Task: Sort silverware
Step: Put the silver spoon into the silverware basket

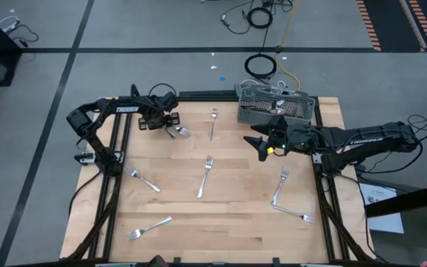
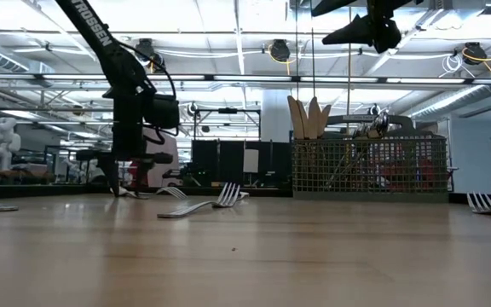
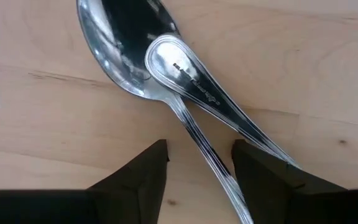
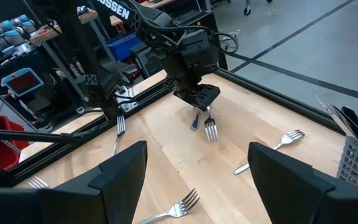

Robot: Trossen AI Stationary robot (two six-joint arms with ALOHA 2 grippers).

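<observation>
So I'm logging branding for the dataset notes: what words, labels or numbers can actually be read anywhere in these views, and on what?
"TROSSEN" - white letters on the dark left robot arm.
"TROSSEN" - on the dark right robot arm, faint.
Stamped lettering on the shiny silver metal spoon handle: too small to read.
White printed sheet beside the wooden table: too small to read.

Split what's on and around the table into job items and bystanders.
Job:
spoon between the open left gripper's fingers
forks scattered on the table
caddy

Bystanders:
cables on the floor
right gripper, open, waiting by the caddy
</observation>
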